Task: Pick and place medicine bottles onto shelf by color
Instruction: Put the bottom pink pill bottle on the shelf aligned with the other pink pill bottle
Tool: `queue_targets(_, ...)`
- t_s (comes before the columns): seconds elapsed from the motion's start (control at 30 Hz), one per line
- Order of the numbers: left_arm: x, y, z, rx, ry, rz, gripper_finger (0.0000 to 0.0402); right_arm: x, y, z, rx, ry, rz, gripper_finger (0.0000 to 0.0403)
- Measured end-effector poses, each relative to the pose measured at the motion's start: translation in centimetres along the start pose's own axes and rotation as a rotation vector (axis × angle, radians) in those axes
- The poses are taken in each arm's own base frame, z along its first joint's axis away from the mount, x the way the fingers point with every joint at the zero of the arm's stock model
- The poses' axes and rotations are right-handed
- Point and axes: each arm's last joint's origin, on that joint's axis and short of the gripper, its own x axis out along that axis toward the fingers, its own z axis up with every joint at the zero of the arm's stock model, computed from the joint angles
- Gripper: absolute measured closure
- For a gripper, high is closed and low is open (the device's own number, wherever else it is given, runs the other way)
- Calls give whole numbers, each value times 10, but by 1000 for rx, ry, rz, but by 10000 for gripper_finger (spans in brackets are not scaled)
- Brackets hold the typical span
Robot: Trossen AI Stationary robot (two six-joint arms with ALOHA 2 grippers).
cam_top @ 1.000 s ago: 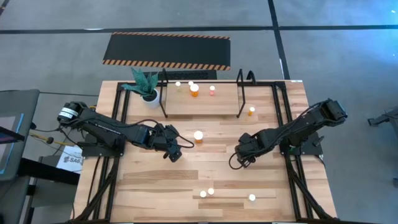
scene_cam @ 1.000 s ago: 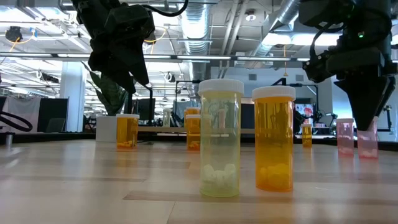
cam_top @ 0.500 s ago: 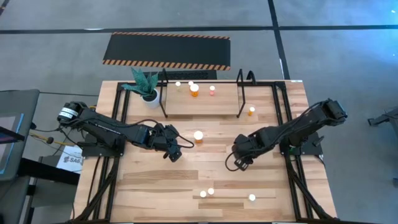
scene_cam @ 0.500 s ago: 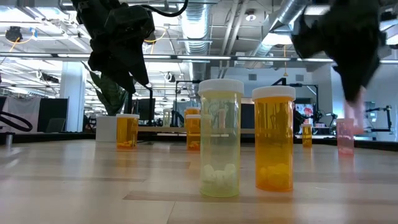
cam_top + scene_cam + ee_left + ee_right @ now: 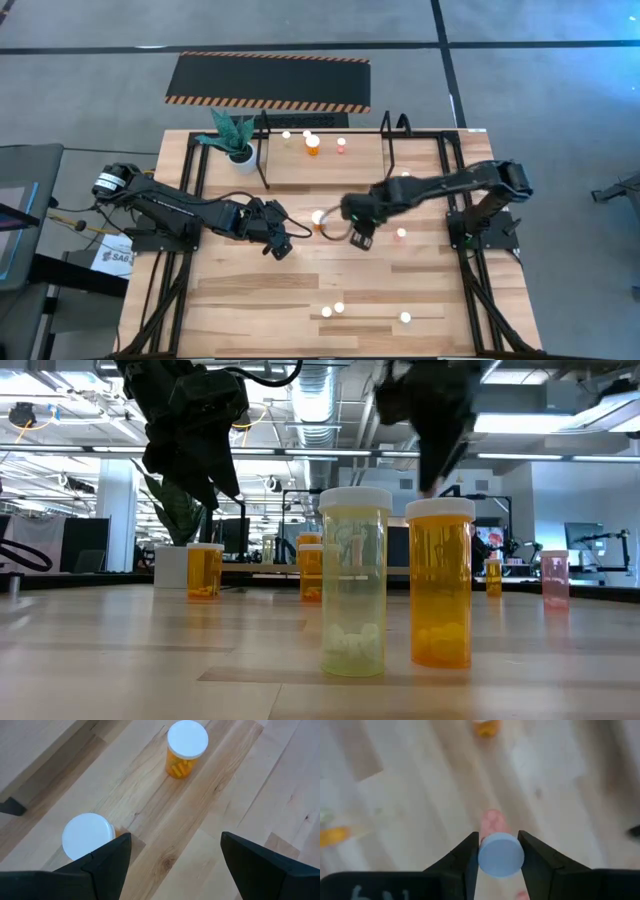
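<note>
My right gripper hangs over the middle of the table, shut on a small pink medicine bottle with a white cap. My left gripper stands open left of centre, its fingers above bare wood. An orange bottle stands upright on its base between the two grippers. Another pink bottle stands on the table to the right. On the shelf at the far edge stand four bottles. Two large bottles, yellow and orange, stand close in the low view. My right gripper pinches the pink bottle's white cap by its sides between its two fingers. The fingers come from above, pointing steeply down. The bottle's pink body reaches down past the fingertips, about upright and clear of the table.
A potted green plant stands at the shelf's left end. One orange bottle stands by the shelf's right hoop. Three more bottles stand near the front edge. A black hazard-striped mat lies on the floor beyond the table.
My right gripper has risen with the pink bottle, lifting it off the table. It has swung toward the table's left, to the middle near the orange bottle, rolling its wrist on the way. The second pink bottle stays standing where it was.
</note>
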Motion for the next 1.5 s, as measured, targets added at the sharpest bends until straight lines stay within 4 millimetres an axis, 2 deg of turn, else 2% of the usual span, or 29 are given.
queue_targets(0.3, 0, 0, 0, 30, 1, 1, 109, 21, -41, 46, -116, 99, -104, 262)
queue_targets(0.6, 0, 0, 0, 31, 2, 2, 109, 29, -89, 90, -150, 72, -129, 260)
queue_targets(0.77, 0, 0, 0, 38, 2, 2, 109, 40, -115, 107, -248, 79, -146, 263)
queue_targets(1.0, 0, 0, 0, 55, 2, 2, 109, 57, -146, 121, -271, 105, -186, 260)
queue_targets(1.2, 0, 1, 0, 58, 1, 5, 109, 60, -166, 127, -260, 95, -217, 263)
queue_targets(1.5, 0, 1, 1, 61, -2, 7, 109, 59, -175, 130, -232, 57, -225, 261)
